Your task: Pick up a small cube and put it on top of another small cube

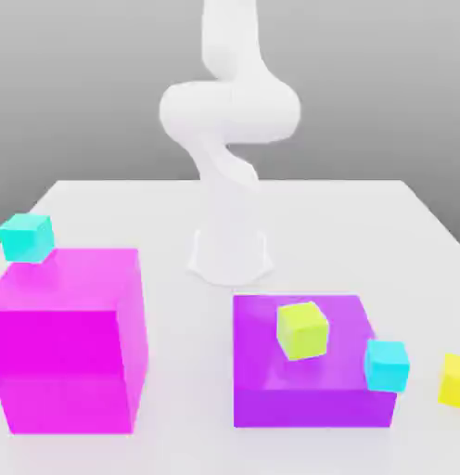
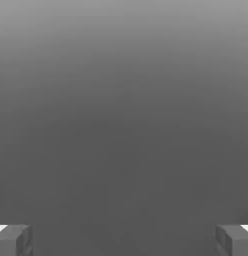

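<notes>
Small cube point(image 1: 453, 379), plain yellow, sits at the right edge of the exterior view, low in the frame, on the white table point(image 1: 364, 223), partly cut off by the frame border. A cyan cube point(image 1: 387, 364) stands just beside it toward frame centre, on the front right corner of the purple block point(image 1: 308, 390), which carries a lime cube point(image 1: 301, 329) on top. At lower left a magenta block point(image 1: 67, 343), with a second cyan cube point(image 1: 26, 237) at its upper left corner.

Arm point(image 1: 229, 139) rises from its base at frame centre and runs out of the top of the frame. The cube thus lies low and to the exterior view's right of the base.

Hand view: gripper point(image 2: 124, 240) fingertips point(image 2: 13, 241) show in the two bottom corners, spread wide, nothing between them, over plain grey. No cube appears there, so by judgement the hand is not yet aimed at the cube. A cube has no long axis; either pair of faces should serve.
</notes>
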Robot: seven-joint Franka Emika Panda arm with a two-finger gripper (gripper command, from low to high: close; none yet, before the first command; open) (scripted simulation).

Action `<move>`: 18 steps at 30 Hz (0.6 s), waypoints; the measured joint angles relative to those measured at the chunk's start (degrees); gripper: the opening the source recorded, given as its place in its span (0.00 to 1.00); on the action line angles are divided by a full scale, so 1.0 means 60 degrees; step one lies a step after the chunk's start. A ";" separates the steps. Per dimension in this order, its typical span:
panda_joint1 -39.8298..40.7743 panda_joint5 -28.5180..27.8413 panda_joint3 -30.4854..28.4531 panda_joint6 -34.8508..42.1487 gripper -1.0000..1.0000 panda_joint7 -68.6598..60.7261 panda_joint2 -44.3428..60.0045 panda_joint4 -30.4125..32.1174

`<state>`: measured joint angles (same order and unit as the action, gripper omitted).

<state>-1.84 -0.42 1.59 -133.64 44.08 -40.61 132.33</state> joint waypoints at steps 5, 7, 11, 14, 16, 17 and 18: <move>-0.0623 -0.0175 0.0574 -0.0635 0.50 -0.0573 0.1782 0.0188; -0.0860 -0.0254 0.0809 -0.0885 0.50 -0.0791 0.2472 0.0262; -0.1318 -0.0448 0.1301 -0.1380 0.50 -0.1195 0.3850 0.0408; -0.1646 -0.0636 0.1687 -0.1748 0.50 -0.1468 0.4889 0.0517; -0.1865 -0.0792 0.1939 -0.1993 0.50 -0.1628 0.5585 0.0589; -0.2051 -0.0879 0.2059 -0.2115 0.50 -0.1701 0.5935 0.0625; -0.2237 -0.0973 0.2165 -0.2235 0.50 -0.1770 0.6286 0.0661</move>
<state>-15.26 -6.25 14.58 -147.05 33.46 -2.89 136.30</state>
